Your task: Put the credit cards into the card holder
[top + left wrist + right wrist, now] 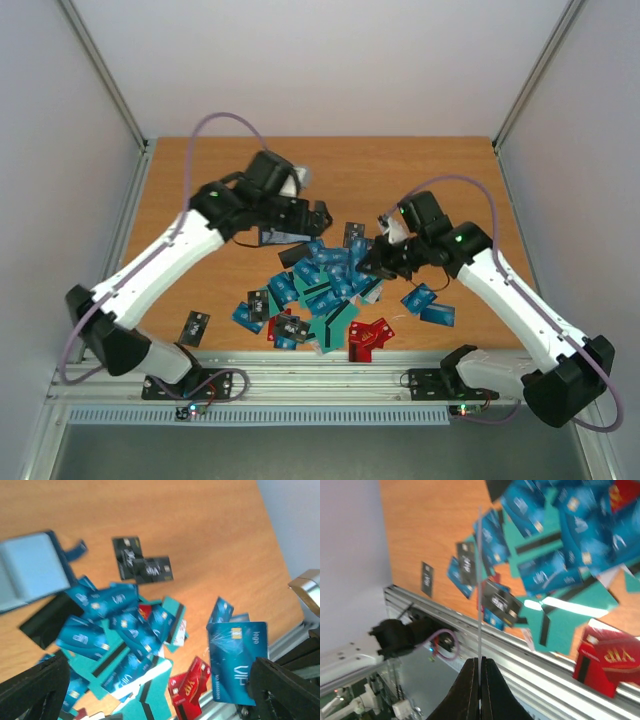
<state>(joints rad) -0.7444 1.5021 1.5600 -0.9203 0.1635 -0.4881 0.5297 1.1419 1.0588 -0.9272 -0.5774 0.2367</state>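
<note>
Right wrist view: right gripper pinching a credit card; left gripper wide open.

Two white-shelled arms with black joints and dark pincers

The left arm and right arm have smooth white casings between chunky black joints. On the wrist housing behind each pincer sits a small green light. The left gripper and right gripper carry matte black, wedge-shaped fingers. From behind each pincer a thin lilac cable loops to a black base block.
</note>
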